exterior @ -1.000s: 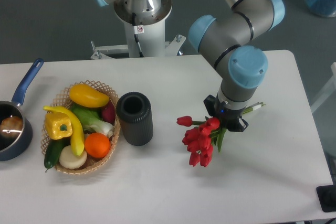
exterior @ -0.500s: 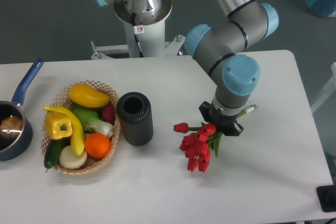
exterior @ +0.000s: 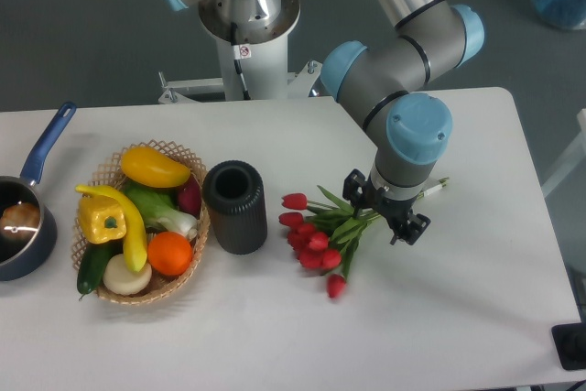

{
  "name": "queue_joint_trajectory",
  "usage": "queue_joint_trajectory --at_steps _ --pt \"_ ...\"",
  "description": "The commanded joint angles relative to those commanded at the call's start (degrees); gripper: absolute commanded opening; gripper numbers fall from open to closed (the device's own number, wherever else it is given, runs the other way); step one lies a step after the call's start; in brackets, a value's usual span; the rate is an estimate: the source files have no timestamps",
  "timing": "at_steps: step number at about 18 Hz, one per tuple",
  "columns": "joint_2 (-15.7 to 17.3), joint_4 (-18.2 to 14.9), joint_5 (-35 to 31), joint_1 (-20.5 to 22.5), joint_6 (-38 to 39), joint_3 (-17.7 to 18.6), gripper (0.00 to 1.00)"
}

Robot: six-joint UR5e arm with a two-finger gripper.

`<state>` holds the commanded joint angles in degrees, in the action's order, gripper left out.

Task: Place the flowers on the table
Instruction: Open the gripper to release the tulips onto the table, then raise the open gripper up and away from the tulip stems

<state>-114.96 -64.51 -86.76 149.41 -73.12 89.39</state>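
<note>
The flowers [exterior: 312, 234], a bunch of red tulips with green leaves, lie flat on the white table [exterior: 476, 299] just right of the dark cylinder. Their heads fan out to the left and their stems run right, under the wrist, with the stem ends poking out near the right side of the arm. My gripper [exterior: 382, 208] points down over the stems. Its two black fingers [exterior: 353, 187] stand spread apart on either side of them, open and not squeezing.
A dark ribbed cylinder vase [exterior: 235, 206] stands left of the tulip heads. Further left sits a wicker basket [exterior: 188, 259] of vegetables and fruit. A blue-handled pot [exterior: 25, 216] is at the left edge. The arm's base [exterior: 247, 16] rises behind the table.
The tulips have dropped from hanging in the grip to lying spread out on the table, heads further left. The fingers have opened apart.
</note>
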Motion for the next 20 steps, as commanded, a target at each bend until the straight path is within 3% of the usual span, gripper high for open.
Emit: queue_joint_trajectory --at_steps 3,6,17,20 --pt "1.13 0.09 4.48 1.76 -1.57 -0.44 1.00" --pt "1.41 0.18 4.75 2.90 -2.73 -1.67 1.00" --pt "1.50 0.35 1.15 6.41 -6.32 -7.20 1.00" --pt "0.97 0.27 0.10 7.20 -8.78 -7.30 1.00"
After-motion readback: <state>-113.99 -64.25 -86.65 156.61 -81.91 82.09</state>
